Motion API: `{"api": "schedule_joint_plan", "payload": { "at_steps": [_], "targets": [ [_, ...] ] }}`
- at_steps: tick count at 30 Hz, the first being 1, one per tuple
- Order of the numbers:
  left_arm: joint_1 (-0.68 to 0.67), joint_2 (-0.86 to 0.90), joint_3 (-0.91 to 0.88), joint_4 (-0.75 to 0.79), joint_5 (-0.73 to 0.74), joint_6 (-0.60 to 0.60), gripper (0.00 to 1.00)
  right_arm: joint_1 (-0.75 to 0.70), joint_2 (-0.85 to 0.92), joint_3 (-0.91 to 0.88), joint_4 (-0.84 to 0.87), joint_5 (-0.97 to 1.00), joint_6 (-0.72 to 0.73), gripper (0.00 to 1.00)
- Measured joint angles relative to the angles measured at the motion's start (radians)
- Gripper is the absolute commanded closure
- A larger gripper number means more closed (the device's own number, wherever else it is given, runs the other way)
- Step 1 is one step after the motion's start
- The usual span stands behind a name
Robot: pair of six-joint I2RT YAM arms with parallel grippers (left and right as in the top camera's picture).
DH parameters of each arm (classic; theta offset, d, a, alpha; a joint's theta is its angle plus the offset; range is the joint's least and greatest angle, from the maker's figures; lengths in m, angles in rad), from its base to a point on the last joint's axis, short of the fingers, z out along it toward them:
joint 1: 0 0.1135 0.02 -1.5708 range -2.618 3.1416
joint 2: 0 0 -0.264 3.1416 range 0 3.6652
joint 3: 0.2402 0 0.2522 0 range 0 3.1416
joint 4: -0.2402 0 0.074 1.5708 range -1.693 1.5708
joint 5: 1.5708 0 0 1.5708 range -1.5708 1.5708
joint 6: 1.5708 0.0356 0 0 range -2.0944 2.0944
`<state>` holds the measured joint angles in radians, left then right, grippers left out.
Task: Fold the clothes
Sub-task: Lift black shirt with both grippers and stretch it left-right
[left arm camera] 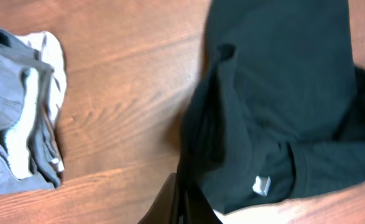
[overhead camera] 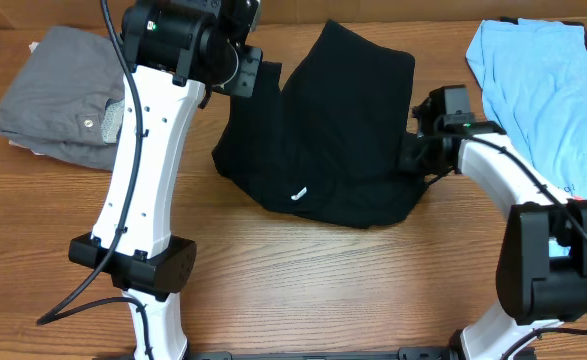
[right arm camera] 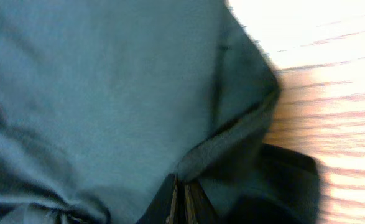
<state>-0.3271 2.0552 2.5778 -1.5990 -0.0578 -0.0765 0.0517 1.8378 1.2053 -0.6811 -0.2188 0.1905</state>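
Black shirt bunched mid table, long axis roughly far-to-near, white tag toward near edge, left gripper pinched closed on its far-left edge, right gripper clamped on its right edge.

I have the left gripper pinched closed on the black shirt at its upper-left corner, arm stretched far forward. My right gripper clamps the shirt's right edge, arm bent sharply.

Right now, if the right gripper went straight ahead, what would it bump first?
The crumpled black fabric shirt: the right gripper seems shut on its fold, though depth is unclear.
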Motion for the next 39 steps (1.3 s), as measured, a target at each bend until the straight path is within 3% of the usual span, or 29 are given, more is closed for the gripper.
{"api": "schedule_joint_plan", "payload": {
  "at_steps": [3,11,19,27,39],
  "targets": [
    [0.016,-0.004,0.000,0.049,-0.018,-0.008,0.96,-0.051,0.000,0.087,-0.099,-0.010,0.004,0.96],
    [0.124,-0.103,0.000,0.165,-0.031,-0.035,0.96,-0.204,-0.082,0.522,-0.397,-0.014,-0.033,0.96],
    [0.219,-0.257,0.003,0.252,-0.037,-0.047,0.96,-0.321,-0.167,0.803,-0.533,-0.023,-0.054,0.96],
    [0.232,-0.309,0.006,0.303,-0.037,-0.048,0.96,-0.439,-0.171,0.877,-0.550,-0.101,-0.058,0.96],
    [0.232,-0.351,0.008,0.232,-0.037,-0.049,0.96,-0.404,-0.174,0.872,-0.660,-0.160,-0.081,0.96]
  ]
}}
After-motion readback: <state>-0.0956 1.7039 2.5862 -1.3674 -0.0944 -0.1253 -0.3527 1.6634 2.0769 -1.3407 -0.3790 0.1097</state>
